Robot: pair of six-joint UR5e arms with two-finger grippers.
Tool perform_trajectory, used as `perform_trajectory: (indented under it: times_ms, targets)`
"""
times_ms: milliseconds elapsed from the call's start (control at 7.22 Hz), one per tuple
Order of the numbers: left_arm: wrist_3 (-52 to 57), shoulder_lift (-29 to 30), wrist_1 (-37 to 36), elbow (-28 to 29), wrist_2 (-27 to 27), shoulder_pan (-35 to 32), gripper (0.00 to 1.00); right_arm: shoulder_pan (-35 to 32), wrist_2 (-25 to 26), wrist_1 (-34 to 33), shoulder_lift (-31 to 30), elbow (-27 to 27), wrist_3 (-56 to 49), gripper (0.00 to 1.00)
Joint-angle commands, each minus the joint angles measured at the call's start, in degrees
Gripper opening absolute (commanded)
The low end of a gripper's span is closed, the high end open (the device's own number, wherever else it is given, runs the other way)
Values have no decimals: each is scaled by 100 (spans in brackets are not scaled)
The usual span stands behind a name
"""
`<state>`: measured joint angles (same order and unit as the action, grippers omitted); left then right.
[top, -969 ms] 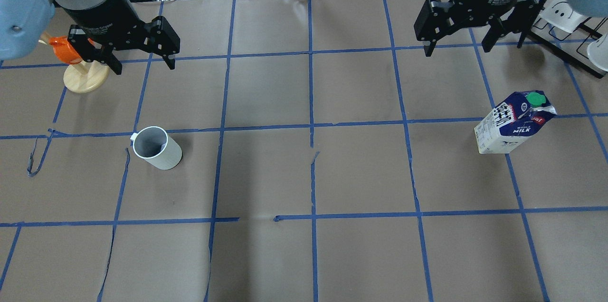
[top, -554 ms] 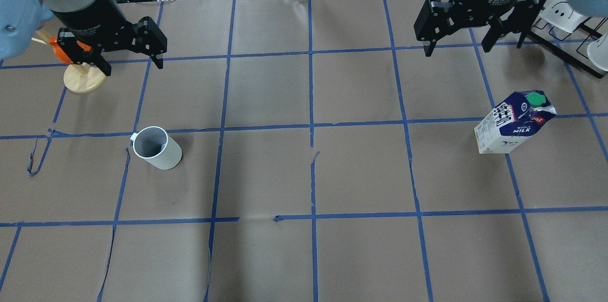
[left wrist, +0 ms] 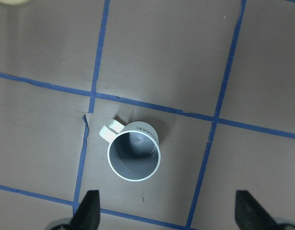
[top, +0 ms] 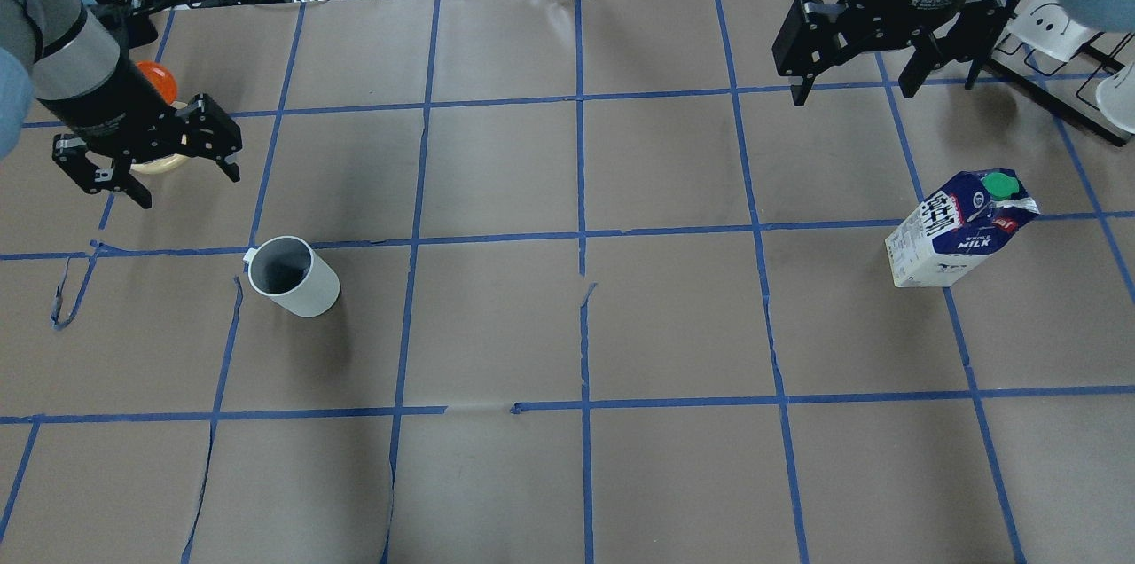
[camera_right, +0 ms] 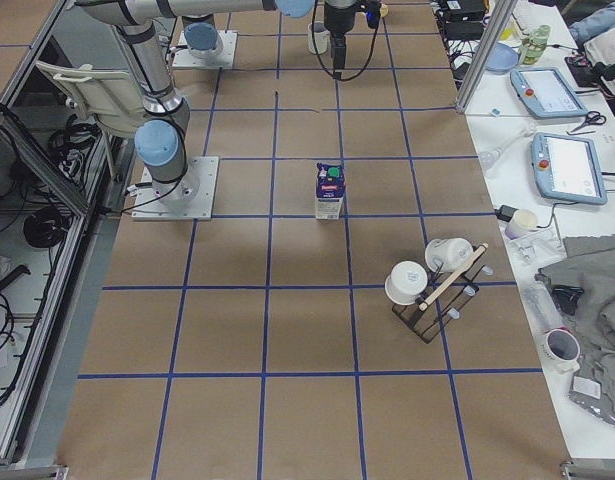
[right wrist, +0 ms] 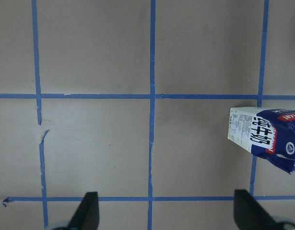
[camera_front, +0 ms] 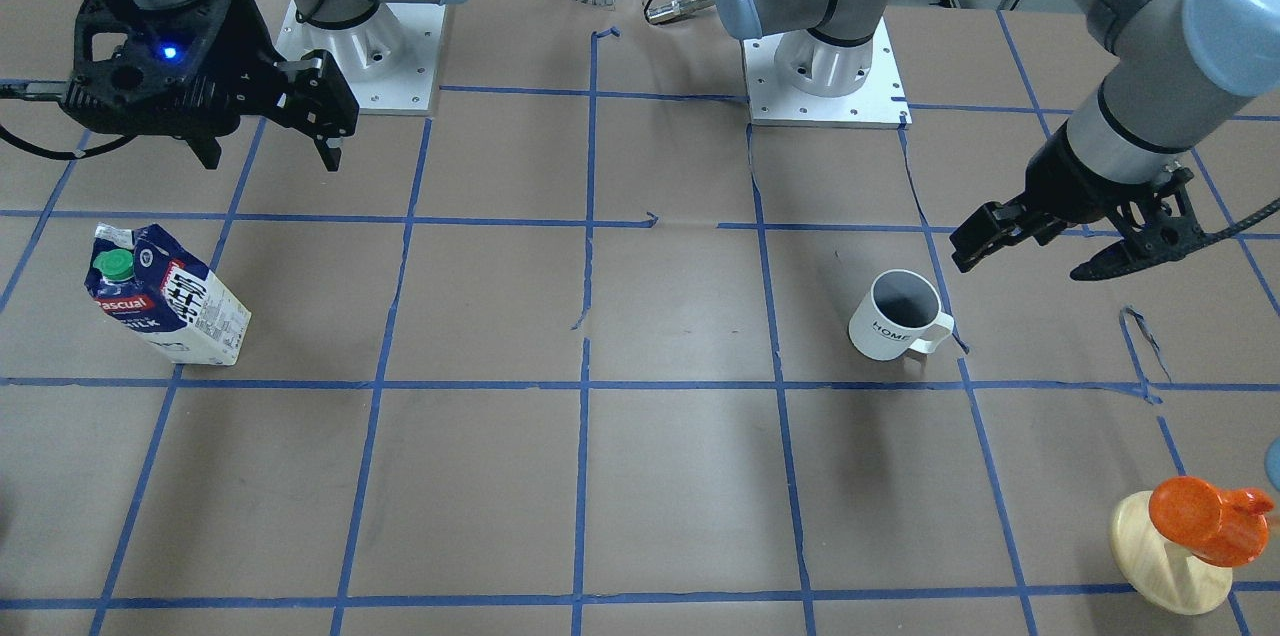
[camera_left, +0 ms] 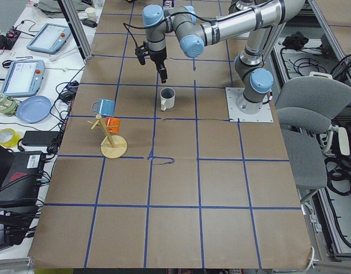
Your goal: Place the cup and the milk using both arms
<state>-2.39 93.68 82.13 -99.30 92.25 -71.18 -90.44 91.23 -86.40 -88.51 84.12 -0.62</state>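
Grid-taped table (top: pixel 497 325): left gripper (top: pixel 188 187) hovers spread, cup (top: pixel 293 276) upright near it, untouched; right gripper (top: pixel 853 94) hovers spread, milk (top: pixel 958 231) upright, well apart.

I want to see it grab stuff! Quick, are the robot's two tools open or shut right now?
Left tool: open, holding nothing.
Right tool: open, holding nothing.
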Motion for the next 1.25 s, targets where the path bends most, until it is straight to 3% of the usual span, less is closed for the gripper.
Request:
perform_trajectory:
  times_ms: [0, 415, 1108]
  targets:
    - [97, 80, -457, -614, -6, 289, 100, 0, 0, 0, 0, 7, 0, 100]
    - [142, 238, -864, -1152, -32, 289, 100, 0, 0, 0, 9, 7, 0, 100]
    - [98, 757, -1102, -1328, -49, 289, 100, 0, 0, 0, 9, 7, 0, 100]
